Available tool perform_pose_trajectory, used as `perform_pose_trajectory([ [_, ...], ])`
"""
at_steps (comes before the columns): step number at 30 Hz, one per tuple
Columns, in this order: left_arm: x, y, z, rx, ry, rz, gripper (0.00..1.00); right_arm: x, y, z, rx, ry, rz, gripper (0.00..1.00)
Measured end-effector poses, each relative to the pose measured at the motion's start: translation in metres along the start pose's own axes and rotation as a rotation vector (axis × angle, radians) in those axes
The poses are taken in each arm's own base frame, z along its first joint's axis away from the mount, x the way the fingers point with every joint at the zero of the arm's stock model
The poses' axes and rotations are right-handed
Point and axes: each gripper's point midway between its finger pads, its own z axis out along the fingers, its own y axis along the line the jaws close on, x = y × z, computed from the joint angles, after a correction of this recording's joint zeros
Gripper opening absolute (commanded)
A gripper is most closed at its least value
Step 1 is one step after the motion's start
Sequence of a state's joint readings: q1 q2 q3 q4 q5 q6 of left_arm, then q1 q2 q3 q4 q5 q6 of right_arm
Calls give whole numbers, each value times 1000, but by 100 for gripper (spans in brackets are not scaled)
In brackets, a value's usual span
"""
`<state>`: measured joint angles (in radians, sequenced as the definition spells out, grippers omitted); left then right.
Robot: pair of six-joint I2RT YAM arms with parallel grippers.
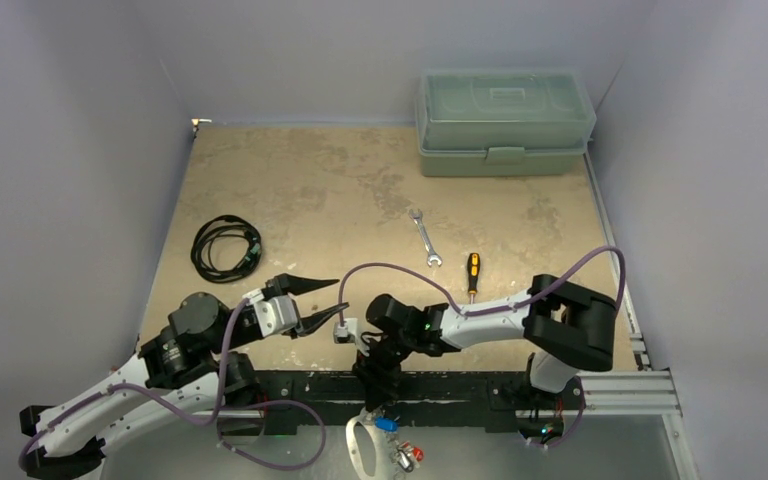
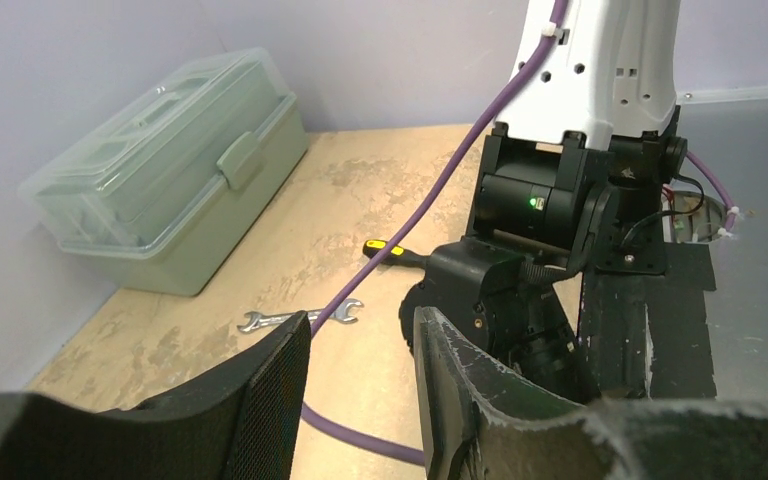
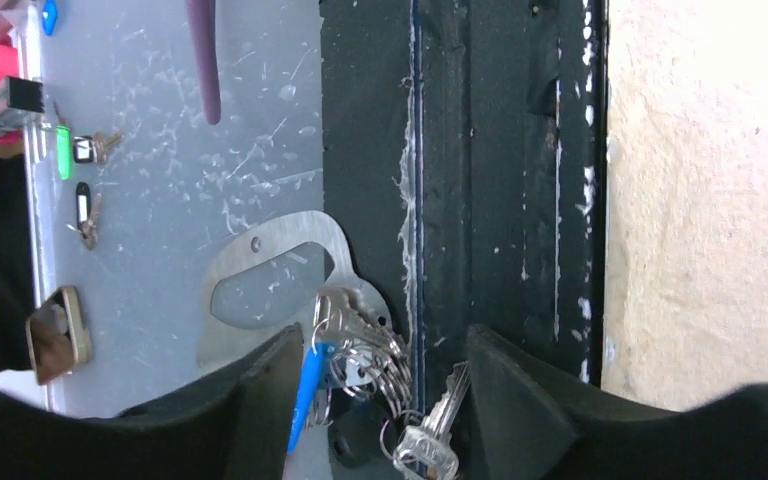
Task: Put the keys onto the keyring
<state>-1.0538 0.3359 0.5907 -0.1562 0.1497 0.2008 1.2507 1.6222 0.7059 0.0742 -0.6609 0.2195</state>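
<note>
The keyring, a flat grey D-shaped plate with a slot, lies on a lower grey surface just past the table's black near rail. A bunch of keys on wire rings hangs at its edge, with a blue-headed key and a clear-headed key. My right gripper points down over the rail, open, its fingers on either side of that bunch. From above, the keyring shows below the right gripper. My left gripper hovers open and empty above the table.
A coiled black cable lies at the left, a wrench and a screwdriver mid-table, and a green toolbox at the back right. Two small tagged keys and a brass piece lie on the lower grey surface.
</note>
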Motion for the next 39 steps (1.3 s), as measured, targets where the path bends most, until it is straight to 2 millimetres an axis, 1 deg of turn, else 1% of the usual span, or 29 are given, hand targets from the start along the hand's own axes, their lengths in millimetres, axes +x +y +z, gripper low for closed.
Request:
perform_pose_trajectory([
  [2,1,-1,1,5,5,-1,42,0,2,3,-17,4,-10,53],
  [5,2,-2,1,11,7,-2,42,3,1,7,-21,13,-13,50],
  [7,2,-3,1,16,9,-2,41,3,1,8,-21,14,-15,47],
  [12,4,-5,3,26,12,-3,41,2,1,8,-22,11,-18,29],
  [15,4,-5,3,30,14,-4,41,1,1,8,-23,7,-21,17],
  [18,5,-5,3,31,17,-4,41,-1,1,8,-25,-1,-22,11],
  [21,5,-6,3,34,18,-4,41,-1,2,9,-29,-8,-24,0],
  [26,7,-7,4,37,26,-6,41,0,5,7,-43,-15,-26,0],
  [30,8,-7,4,38,28,-6,41,-3,11,1,-53,-35,-45,0],
  [34,8,-7,4,39,28,-6,41,-13,23,-9,-76,-92,-96,0],
  [39,8,-8,4,42,28,-7,41,-35,40,-25,-95,-177,-170,0],
])
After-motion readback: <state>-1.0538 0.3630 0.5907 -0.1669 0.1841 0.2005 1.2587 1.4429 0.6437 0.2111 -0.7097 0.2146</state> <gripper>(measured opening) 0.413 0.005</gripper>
